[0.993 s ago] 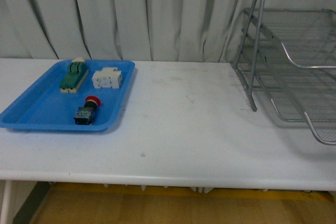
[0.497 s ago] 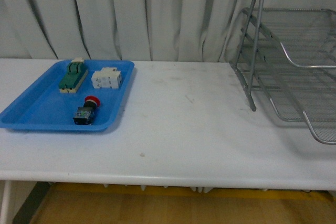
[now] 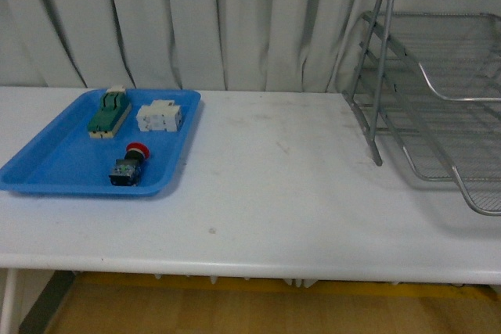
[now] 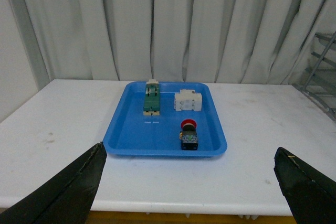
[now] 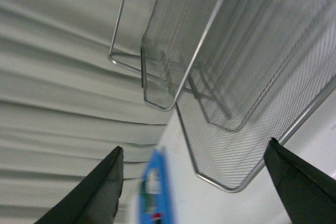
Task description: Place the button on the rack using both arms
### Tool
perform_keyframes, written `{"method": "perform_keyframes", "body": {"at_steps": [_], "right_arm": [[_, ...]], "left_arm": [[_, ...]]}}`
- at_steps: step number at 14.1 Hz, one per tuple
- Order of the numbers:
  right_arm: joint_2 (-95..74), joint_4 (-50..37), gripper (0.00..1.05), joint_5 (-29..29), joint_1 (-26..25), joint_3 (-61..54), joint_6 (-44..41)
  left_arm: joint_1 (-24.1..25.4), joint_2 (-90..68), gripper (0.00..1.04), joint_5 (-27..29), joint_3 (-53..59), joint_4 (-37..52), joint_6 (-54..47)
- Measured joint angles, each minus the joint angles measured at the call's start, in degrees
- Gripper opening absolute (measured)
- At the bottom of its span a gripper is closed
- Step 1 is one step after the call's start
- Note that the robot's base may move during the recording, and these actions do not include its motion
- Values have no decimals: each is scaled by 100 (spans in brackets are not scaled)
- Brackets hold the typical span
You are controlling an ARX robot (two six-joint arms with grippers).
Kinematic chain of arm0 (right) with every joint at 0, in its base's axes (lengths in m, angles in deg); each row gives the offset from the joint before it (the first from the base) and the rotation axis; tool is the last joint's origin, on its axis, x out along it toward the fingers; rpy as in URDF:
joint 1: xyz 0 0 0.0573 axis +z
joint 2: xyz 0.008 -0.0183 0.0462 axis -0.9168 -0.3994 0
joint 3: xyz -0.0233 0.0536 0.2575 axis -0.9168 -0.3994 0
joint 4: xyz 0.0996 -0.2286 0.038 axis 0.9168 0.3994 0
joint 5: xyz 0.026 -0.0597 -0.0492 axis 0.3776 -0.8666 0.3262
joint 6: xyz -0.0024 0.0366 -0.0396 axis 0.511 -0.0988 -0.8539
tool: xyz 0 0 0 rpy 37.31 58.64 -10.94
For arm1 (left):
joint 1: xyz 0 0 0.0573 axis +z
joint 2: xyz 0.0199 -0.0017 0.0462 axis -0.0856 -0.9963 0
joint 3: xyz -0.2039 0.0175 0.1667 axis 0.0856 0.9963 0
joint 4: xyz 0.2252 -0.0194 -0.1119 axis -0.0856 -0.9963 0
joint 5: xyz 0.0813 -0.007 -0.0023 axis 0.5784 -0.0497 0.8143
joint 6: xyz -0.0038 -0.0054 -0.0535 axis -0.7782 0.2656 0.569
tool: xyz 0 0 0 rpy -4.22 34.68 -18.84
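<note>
Red-capped dark push-button (image 3: 129, 163) lies in the blue plastic tray (image 3: 55, 163), so we hold left tool (image 4: 189, 151) and right tool (image 5: 194, 148) wide, empty.

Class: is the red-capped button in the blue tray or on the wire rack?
In: the button sits inside the blue tray, apart from the rack.

The rack (image 3: 380, 76) is shiny metal wire mesh and tubing; the tray (image 3: 55, 166), smooth blue plastic; the counter (image 3: 274, 193), matt white and scuffed; the curtains (image 3: 196, 21), cloth.
</note>
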Motion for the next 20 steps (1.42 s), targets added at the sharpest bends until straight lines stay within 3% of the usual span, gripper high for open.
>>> {"method": "perform_keyframes", "body": {"at_steps": [3, 5, 6, 7, 12, 20], "right_arm": [[2334, 1506, 50, -691, 415, -350, -3543], [3158, 1759, 31, -1047, 787, -671, -4889], [3176, 1333, 19, -1228, 984, -859, -5327], [3099, 1355, 2, -1829, 1556, -1185, -5753], [4203, 2291, 2, -2964, 2734, -1209, -5853], [6096, 4024, 2, -3053, 2789, -1213, -5858]], "left_arm": [[0, 0, 98, 4, 0, 2, 0], [0, 0, 98, 2, 0, 2, 0], [0, 0, 98, 2, 0, 2, 0], [0, 0, 98, 2, 0, 0, 0], [0, 0, 98, 2, 0, 0, 0], [0, 0, 98, 2, 0, 2, 0]]}}
